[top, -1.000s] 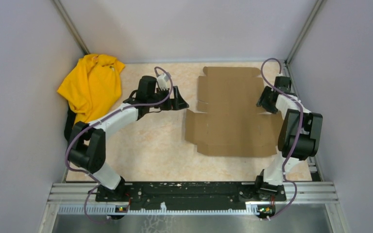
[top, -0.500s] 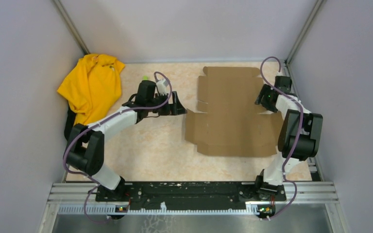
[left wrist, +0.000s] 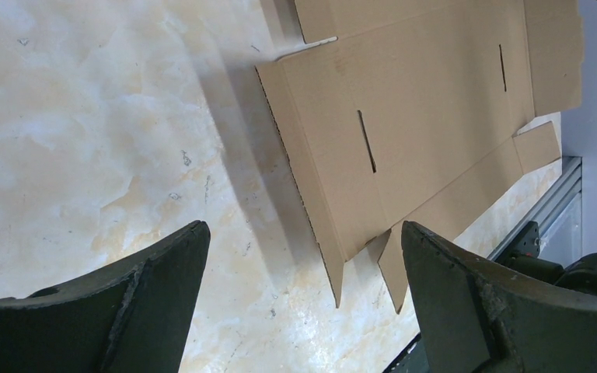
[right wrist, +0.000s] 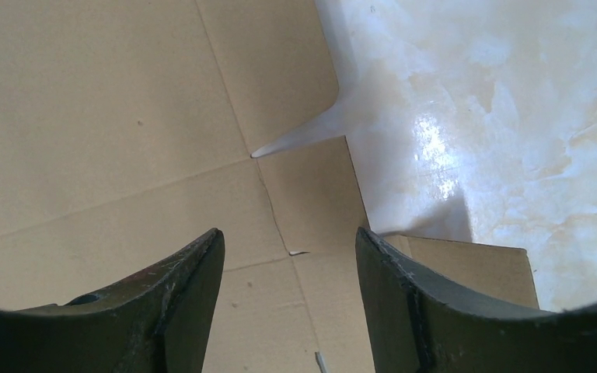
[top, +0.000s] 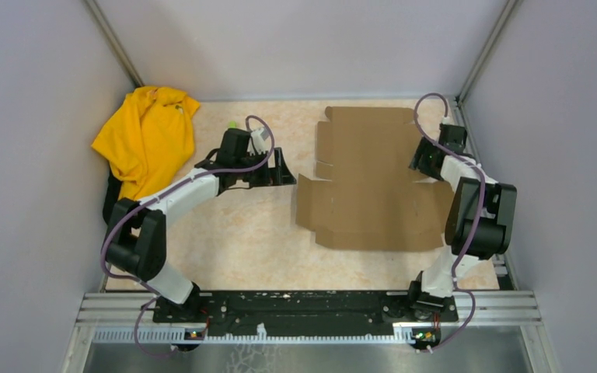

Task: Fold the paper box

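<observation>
The paper box [top: 369, 183] lies as a flat brown cardboard sheet, unfolded, on the right half of the table. My left gripper [top: 288, 169] hovers just off its left edge, open wide and holding nothing. In the left wrist view the paper box [left wrist: 427, 93] fills the upper right, its near edge slightly lifted, with the left gripper [left wrist: 303, 227] over bare table beside it. My right gripper [top: 422, 162] sits low over the sheet's right side. The right wrist view has the right gripper [right wrist: 288, 231] open above a crease of the paper box [right wrist: 124, 116], nothing between the fingers.
A yellow cloth [top: 146, 136] is bunched at the back left corner against the wall. Grey walls close in the table on three sides. A metal rail [left wrist: 544, 206] runs along the table's front edge.
The left gripper has drawn back a little toward the front of the table. The right gripper has opened slightly wider and barely shifted. The cardboard has not moved.
</observation>
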Motion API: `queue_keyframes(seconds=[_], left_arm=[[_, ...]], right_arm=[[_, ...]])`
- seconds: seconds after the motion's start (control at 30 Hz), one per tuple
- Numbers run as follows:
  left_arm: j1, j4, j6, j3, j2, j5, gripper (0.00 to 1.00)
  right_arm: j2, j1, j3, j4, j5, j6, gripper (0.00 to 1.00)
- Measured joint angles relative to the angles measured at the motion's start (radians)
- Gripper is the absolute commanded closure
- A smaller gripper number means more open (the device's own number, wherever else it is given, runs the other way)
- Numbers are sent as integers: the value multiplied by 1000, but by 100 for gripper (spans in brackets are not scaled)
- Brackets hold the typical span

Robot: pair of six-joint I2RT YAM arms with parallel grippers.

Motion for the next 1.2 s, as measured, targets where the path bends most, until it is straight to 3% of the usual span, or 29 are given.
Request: queue_keyframes(seconds=[0.67, 1.07, 1.2], left_arm=[[0, -6, 17, 0, 0, 0, 1], [0, -10, 18, 0, 0, 0, 1], [0, -15, 18, 0, 0, 0, 1]], right_arm=[[28, -36, -19, 6, 94, 13, 38], [42, -46, -19, 70, -13, 36, 55], [53, -46, -19, 83, -52, 51, 67]])
